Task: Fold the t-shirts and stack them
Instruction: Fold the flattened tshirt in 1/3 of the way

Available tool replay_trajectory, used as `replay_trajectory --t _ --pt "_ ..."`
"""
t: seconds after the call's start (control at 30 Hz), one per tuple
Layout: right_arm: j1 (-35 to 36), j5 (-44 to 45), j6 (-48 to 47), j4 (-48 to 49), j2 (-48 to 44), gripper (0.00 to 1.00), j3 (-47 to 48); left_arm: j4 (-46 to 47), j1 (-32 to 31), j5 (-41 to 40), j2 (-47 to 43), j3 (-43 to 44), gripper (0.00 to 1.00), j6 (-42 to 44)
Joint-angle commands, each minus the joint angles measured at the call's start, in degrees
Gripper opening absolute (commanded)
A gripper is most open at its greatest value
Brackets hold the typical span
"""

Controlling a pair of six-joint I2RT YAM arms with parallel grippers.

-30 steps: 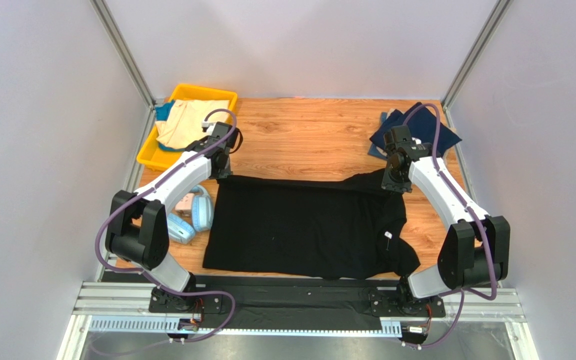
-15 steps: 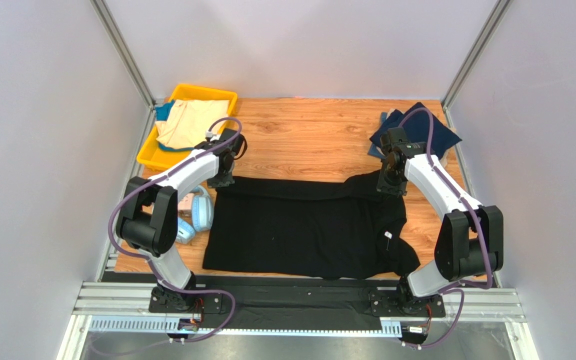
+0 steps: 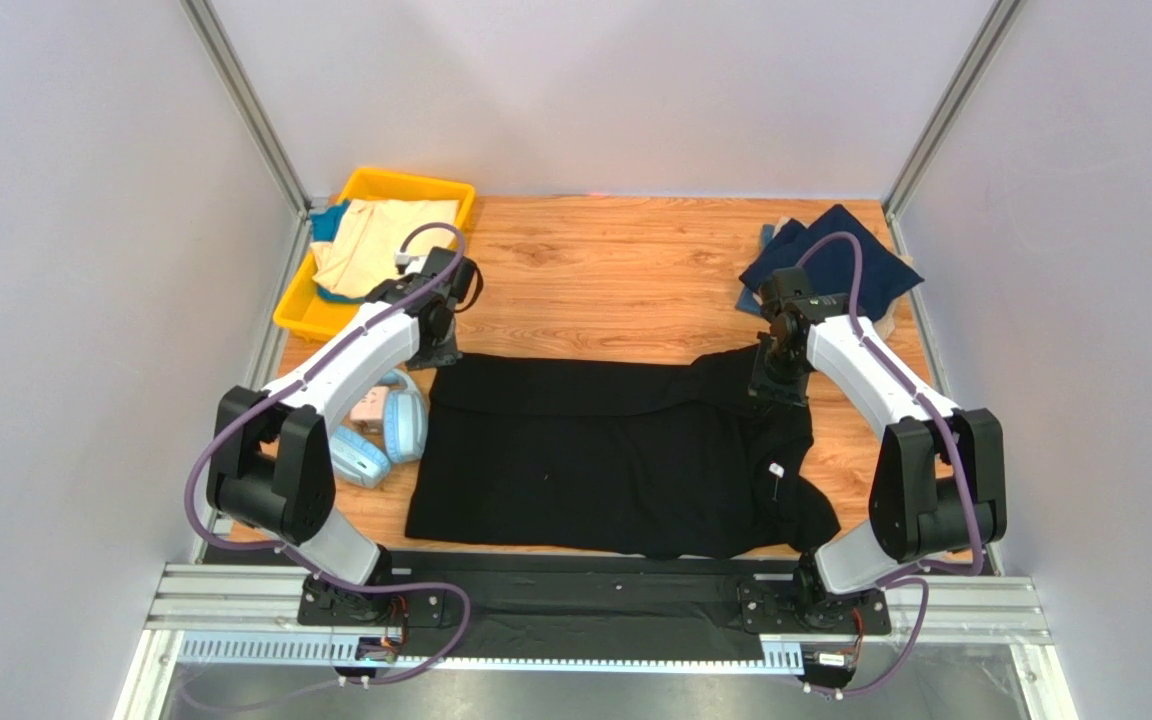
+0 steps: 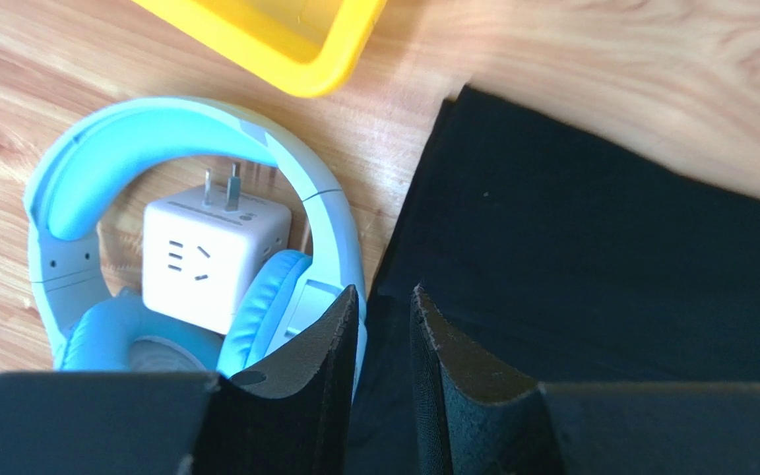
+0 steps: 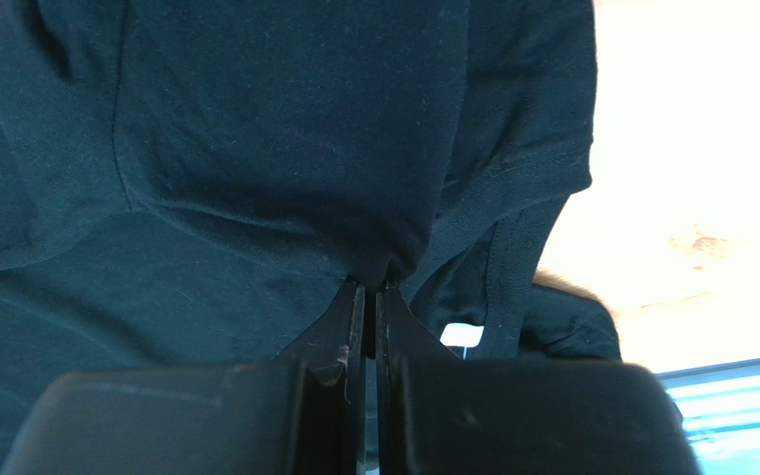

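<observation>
Black t-shirt: right end effector pinched its cloth, left end effector stood narrowly parted; level release should keep fold flat.

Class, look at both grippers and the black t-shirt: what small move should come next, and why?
Probably open the right gripper and release the black t-shirt. Its jaws pinch a bunch of cloth, while the left gripper stands slightly open over the shirt's corner, holding nothing, and the far edge looks folded over.
</observation>
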Motion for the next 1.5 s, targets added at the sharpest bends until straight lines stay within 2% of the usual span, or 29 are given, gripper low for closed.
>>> replay_trajectory --t 0.0,0.07,0.13,0.23,0.27,0.5,0.57,0.7,0.73,0.77,0.93,0.97,1.03,1.2,1.47 --pt "0.11 -1.7 1.2 1.47 0.67 0.01 0.13 -2.0 -1.23 -0.08 -1.97 5.53 0.33 -0.16" --pt "0.11 -1.61 1.11 1.21 0.15 0.02 0.48 -2.54 -2.46 -0.61 -1.97 6.5 0.34 -0.25" --pt "0.11 -1.52 1.11 0.77 -0.47 0.09 0.65 -0.61 -3.17 1.48 -1.62 6.33 0.34 0.45" --pt "0.11 -0.74 1.11 -1.07 -2.57 0.11 1.44 1.15 -4.13 3.08 0.92 7.03 0.34 0.81" --pt "0.11 -0.47 1.2 -1.6 -3.28 0.16 1.71 1.94 -4.49 3.43 3.02 7.81 0.33 1.15" --pt "0.11 3.03 1.55 -4.06 -8.47 0.24 3.73 5.28 -7.12 5.72 14.19 12.83 0.32 2.04" --pt "0.11 4.88 1.38 -4.24 -8.91 0.36 3.73 5.89 -7.48 6.16 16.3 11.87 0.31 1.6" --pt "0.11 7.26 1.46 -2.58 -8.65 0.4 2.86 7.92 -7.92 7.12 16.93 7.48 0.31 1.16" --pt "0.11 7.44 1.81 -1.79 -8.56 0.43 1.81 8.27 -7.92 6.86 16.84 6.51 0.31 0.98" --pt "0.11 7.7 2.16 -1.0 -8.04 0.51 1.45 8.79 -8.0 6.69 16.32 4.85 0.31 0.81" --pt "-0.07 11.83 4.27 4.19 -4.61 0.52 0.04 9.94 -7.92 6.07 14.73 1.06 0.31 0.89" --pt "-0.07 12.44 4.97 4.89 -3.12 0.58 0.04 9.94 -7.92 5.9 14.73 0.79 0.31 0.89" --pt "-0.42 14.03 5.33 7.09 -1.54 0.59 0.13 10.12 -7.92 5.46 14.56 -0.17 0.31 1.07" --pt "-1.21 13.51 5.42 10.61 4.7 0.58 0.57 10.47 -7.92 4.84 14.38 -1.49 0.3 1.33" --pt "-2.18 10.52 4.28 13.42 7.79 0.55 -1.54 10.38 -7.92 3.43 12.97 -3.16 0.3 1.86"
